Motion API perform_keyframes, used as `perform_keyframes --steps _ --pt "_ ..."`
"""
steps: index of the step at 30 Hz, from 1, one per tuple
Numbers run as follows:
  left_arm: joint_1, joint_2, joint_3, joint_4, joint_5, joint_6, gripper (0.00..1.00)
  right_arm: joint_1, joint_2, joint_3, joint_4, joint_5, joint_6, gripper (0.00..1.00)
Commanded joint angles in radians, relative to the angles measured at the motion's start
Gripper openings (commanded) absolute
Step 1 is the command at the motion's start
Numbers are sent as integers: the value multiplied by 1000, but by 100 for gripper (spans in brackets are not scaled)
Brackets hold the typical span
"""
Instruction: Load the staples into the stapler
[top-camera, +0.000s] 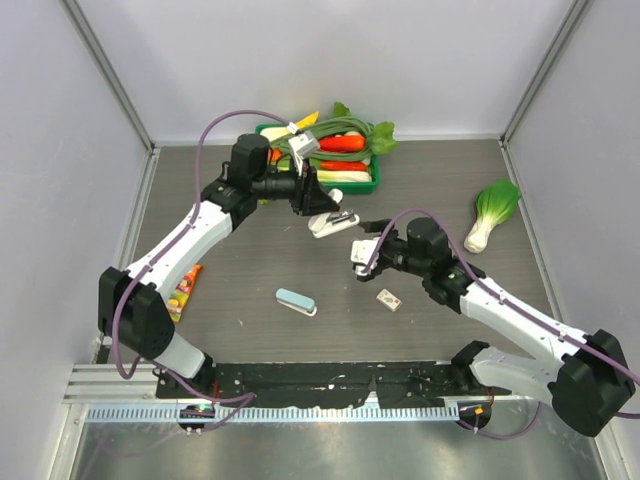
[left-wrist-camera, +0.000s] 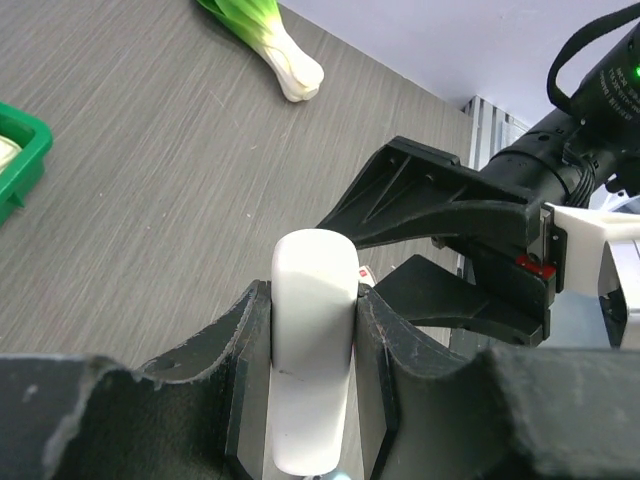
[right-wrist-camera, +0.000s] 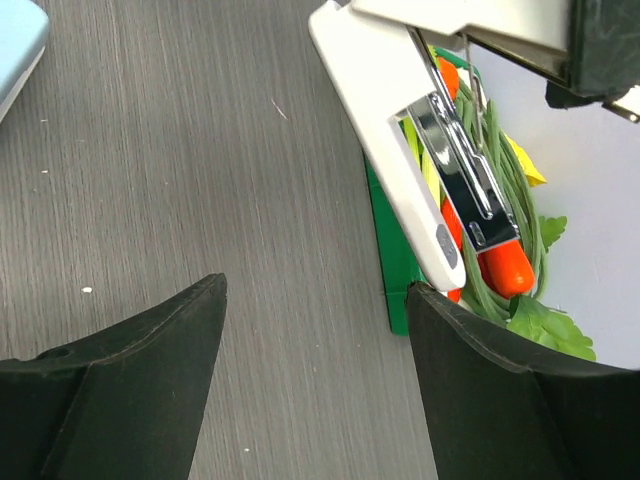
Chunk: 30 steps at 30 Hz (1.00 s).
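Note:
My left gripper (top-camera: 318, 207) is shut on the white stapler (top-camera: 331, 222), held above the table in front of the green tray. In the left wrist view the stapler's white body (left-wrist-camera: 312, 330) is clamped between both fingers. The right wrist view shows the stapler (right-wrist-camera: 385, 140) from below, its metal rail (right-wrist-camera: 465, 170) swung a little away from the white arm. My right gripper (top-camera: 364, 248) hovers open just right of the stapler, with nothing between its fingers (right-wrist-camera: 130, 350). The staples (top-camera: 389, 299), a small whitish box with red print, lie on the table below the right gripper.
A green tray (top-camera: 377, 178) of toy vegetables stands at the back centre. A bok choy (top-camera: 492, 212) lies to the right. A light blue oblong object (top-camera: 296, 301) rests on the front centre of the table. A colourful candy bag (top-camera: 183, 290) lies by the left arm.

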Motion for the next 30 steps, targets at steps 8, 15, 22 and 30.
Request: perform_keyframes --steps 8,15,22,30 --pt "-26 4 67 -185 63 210 0 -9 -96 92 -142 -60 20 77" --pt "-72 -22 108 -359 43 438 0 -70 -55 247 -305 -271 180 78" --pt "-117 -43 103 -405 75 503 0 -130 72 315 -282 -481 408 75" --pt "-130 -77 75 -350 78 475 0 -133 117 267 -256 -561 470 72"
